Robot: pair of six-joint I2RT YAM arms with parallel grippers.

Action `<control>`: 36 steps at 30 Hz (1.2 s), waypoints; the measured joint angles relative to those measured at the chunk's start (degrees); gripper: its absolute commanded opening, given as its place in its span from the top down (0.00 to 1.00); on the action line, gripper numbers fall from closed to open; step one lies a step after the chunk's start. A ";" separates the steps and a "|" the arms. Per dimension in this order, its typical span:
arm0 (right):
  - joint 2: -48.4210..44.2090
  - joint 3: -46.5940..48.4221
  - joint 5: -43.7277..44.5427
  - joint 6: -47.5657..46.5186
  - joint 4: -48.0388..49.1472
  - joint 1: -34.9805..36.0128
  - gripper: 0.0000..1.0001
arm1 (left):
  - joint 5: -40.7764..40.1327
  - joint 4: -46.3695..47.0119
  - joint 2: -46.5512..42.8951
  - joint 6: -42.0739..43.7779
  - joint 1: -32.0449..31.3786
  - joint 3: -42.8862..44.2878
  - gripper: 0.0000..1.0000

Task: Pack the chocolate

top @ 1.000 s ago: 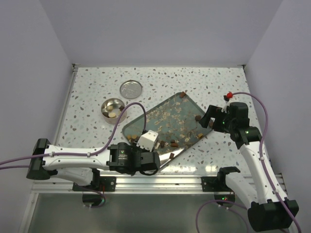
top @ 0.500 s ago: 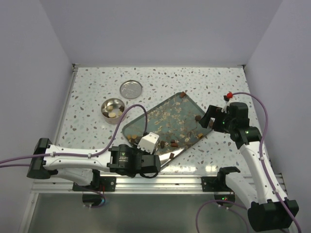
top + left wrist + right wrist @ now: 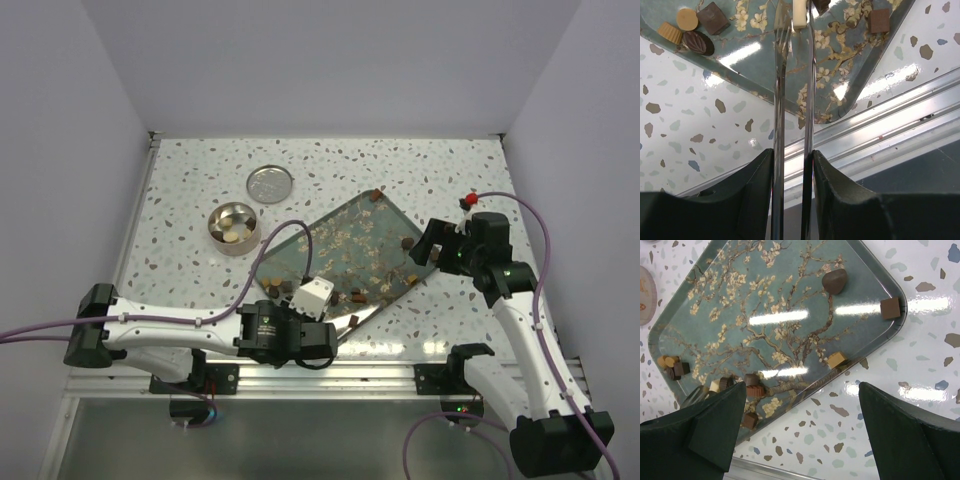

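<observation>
One tray (image 3: 340,235), one bowl (image 3: 213,222), one lid (image 3: 270,184), one tweezers (image 3: 778,100); chocolate pieces (image 3: 834,281) over ten.

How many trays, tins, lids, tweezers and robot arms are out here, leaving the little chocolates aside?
Patterned tray: 1
Round metal tin: 1
Round lid: 1
Tweezers: 1
Robot arms: 2, the left arm and the right arm
Total: 6
</observation>
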 measured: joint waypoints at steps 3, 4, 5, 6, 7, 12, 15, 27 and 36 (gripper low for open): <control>0.00 0.00 0.00 0.00 0.00 0.00 0.02 | 0.20 0.09 1.22 0.00 0.00 -0.28 0.59; 0.02 0.00 0.00 0.00 0.00 0.00 0.02 | 0.17 0.09 1.51 0.00 0.00 -0.31 0.59; 0.04 0.00 0.00 -0.02 0.00 0.00 0.02 | 0.17 0.15 1.75 0.00 0.00 -0.31 0.61; 0.07 0.00 0.00 -0.02 0.00 0.00 0.02 | 0.15 0.15 1.92 0.02 0.00 -0.31 0.63; 0.09 0.00 0.00 -0.02 0.00 0.00 0.02 | 0.13 0.17 2.05 0.02 0.00 -0.31 0.66; 0.11 0.00 -0.02 -0.15 0.02 0.00 0.02 | -0.09 1.14 2.80 0.57 0.02 -0.31 0.72; 0.17 0.00 -0.02 -0.24 0.04 0.00 0.02 | -0.15 2.29 3.10 1.60 0.57 -0.22 0.72; 2.16 0.02 -0.07 -0.44 0.63 0.00 0.02 | -0.22 8.63 0.17 13.33 21.16 1.77 0.73; 3.65 0.02 -0.35 -0.46 1.95 0.00 0.02 | 2.08 10.32 -14.21 24.68 45.90 -1.51 0.73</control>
